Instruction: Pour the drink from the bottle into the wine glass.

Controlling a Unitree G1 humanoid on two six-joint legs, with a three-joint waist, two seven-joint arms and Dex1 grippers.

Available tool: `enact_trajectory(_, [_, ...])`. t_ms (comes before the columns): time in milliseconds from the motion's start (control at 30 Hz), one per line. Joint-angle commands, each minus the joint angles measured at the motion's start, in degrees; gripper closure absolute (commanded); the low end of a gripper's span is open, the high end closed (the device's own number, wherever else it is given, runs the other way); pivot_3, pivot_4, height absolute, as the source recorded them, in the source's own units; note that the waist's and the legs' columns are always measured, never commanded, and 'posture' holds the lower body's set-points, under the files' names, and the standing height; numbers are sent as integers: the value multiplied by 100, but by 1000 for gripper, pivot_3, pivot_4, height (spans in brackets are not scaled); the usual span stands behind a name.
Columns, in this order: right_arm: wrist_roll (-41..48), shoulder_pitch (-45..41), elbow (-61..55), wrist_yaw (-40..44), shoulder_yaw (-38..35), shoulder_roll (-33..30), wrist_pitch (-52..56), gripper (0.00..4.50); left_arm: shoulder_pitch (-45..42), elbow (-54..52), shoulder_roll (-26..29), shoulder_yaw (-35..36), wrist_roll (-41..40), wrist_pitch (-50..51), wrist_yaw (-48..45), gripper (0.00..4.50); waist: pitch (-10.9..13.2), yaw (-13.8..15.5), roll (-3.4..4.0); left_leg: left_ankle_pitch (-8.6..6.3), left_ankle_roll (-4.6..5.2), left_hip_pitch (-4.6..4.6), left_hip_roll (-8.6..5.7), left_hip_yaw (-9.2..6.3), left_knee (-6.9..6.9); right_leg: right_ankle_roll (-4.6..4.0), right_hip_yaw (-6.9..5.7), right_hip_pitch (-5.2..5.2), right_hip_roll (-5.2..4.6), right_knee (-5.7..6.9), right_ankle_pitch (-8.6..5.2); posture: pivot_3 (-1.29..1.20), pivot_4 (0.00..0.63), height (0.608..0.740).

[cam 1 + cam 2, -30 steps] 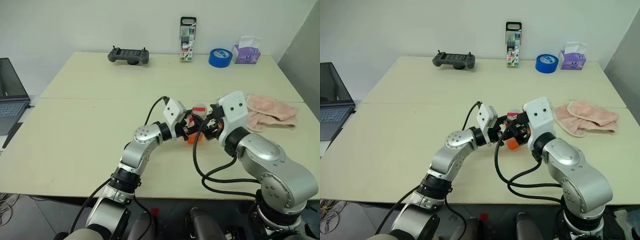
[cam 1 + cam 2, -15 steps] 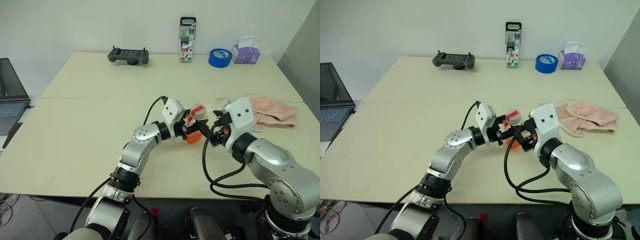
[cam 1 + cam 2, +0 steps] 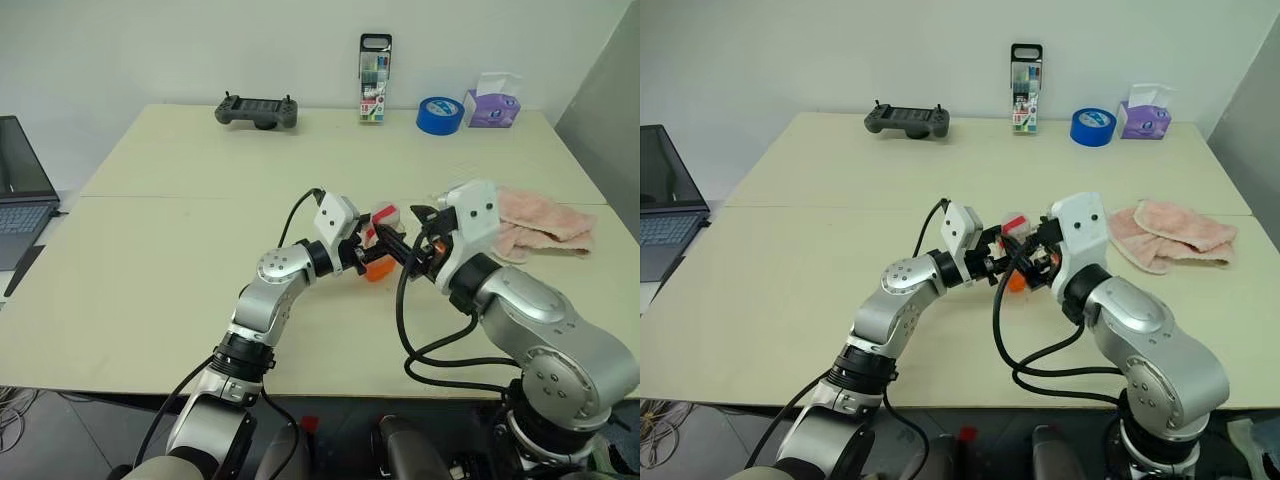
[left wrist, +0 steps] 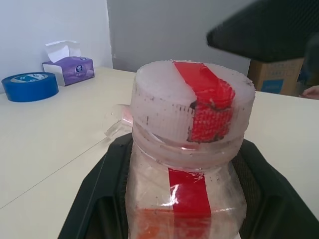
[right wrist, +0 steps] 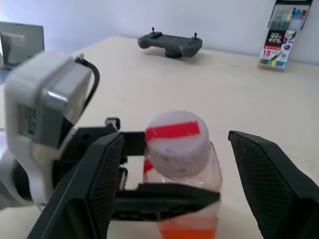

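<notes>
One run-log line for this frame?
left gripper: shut on bottle | right gripper: open around cap | pour: not begun

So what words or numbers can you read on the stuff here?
"18": on the pen pack at the table's far edge; its other print is too small.
Blue tape roll: white print, too blurred.
Purple tissue box: logo too blurred.
Bottle: red strip, no words.

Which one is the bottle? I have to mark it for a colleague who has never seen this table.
Start at the near half of the beige table, where the two grippers meet. The bottle stands there, clamped in the left gripper, with the right gripper open around its top. It is small and clear, with a pale cap striped red and orange-red drink at the bottom.
</notes>
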Motion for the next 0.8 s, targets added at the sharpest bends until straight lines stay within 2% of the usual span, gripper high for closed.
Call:
enact_trajectory(33, [-82,-189,112,-196,4,81,-149,952,-104,-259,-9,59,-4,-86,5,2348,0,0,0,0,0,0,0,0,0,0,0,0,0,0,0,0,150,740])
enact_trajectory(300, [-287,-213,476,-359,484,-2,-346,952,-44,-374,20,67,3,-56,52,2348,0,-2,0,0,0,-2,1,0,-3,-3,1,-3,-1,0,2,0,150,740])
enact_trajectory(467, [-419,-235,594,-516,523,128,-479,952,-9,-427,25,71,8,-34,98,2348,0,-1,0,0,0,-2,2,1,-2,-3,2,-4,-1,0,2,0,150,740])
enact_trajectory(567, [-484,-318,641,-605,489,150,-571,1561,16,-466,28,60,6,-20,119,2348,0,-1,0,0,0,-3,1,0,-3,-3,2,-4,-2,-1,2,0,150,740])
enact_trajectory(667, [-526,-379,662,-580,512,48,-598,2583,7,-452,30,48,15,-22,140,2348,0,-2,0,0,0,-2,2,1,-3,-3,2,-4,-2,0,1,0,150,740])
enact_trajectory(700, [-532,-391,664,-564,523,5,-590,2756,-14,-444,25,49,15,-16,148,2348,0,-2,0,0,0,-3,1,-1,-2,-4,1,-4,-1,0,2,0,150,740])
enact_trajectory(800, [-555,-388,635,-534,627,-154,-539,2754,-78,-398,7,61,17,-22,159,2348,0,-1,0,0,0,-4,1,0,-3,-5,1,-4,-2,-1,3,0,150,740])
